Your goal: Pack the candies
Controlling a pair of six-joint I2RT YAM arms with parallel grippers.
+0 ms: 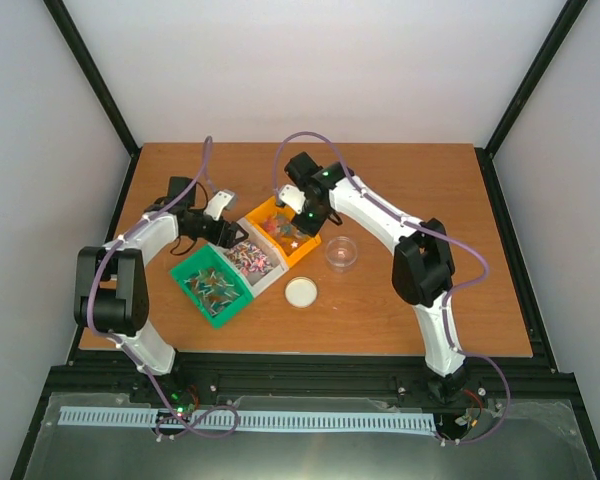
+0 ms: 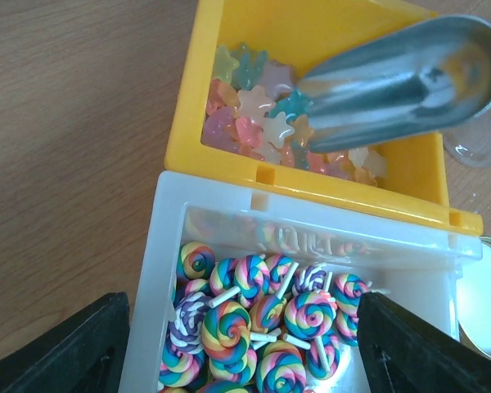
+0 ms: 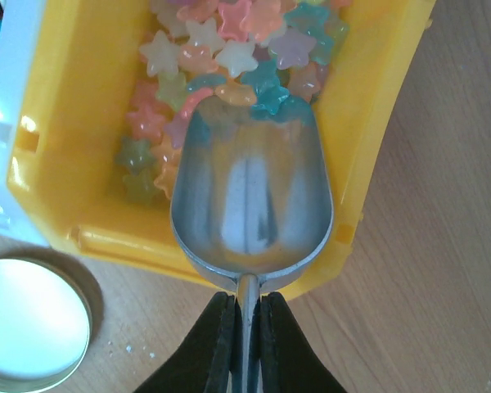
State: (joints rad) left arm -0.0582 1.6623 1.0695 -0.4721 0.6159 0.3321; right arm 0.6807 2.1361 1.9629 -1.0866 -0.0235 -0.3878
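Over the yellow bin [image 3: 49,123] near the middle of the wooden table [image 1: 430,190], the right gripper [image 3: 245,307] is pinching the thin handle of a silver metal scoop [image 3: 252,196], its two black fingers pressed together on the stem. The scoop's bowl is looking empty, and its front lip is sitting at the edge of the candies [image 3: 229,49], a heap of small pastel stars filling the far part of that bin. The left gripper [image 2: 245,348] is hovering with its fingers spread wide apart on either side of the neighbouring white bin [image 2: 311,221], which is holding swirled lollipops [image 2: 229,323]; it is gripping nothing. A clear jar [image 1: 341,252] and a round lid [image 1: 301,291] are sitting near the bins. To scoop well, the right arm is probably needing to drive the lip low and forward under the stars, then tip the bowl back level before lifting, so pieces are not spilling over the rim. The left fingers closing on the white bin could be steadying the row.
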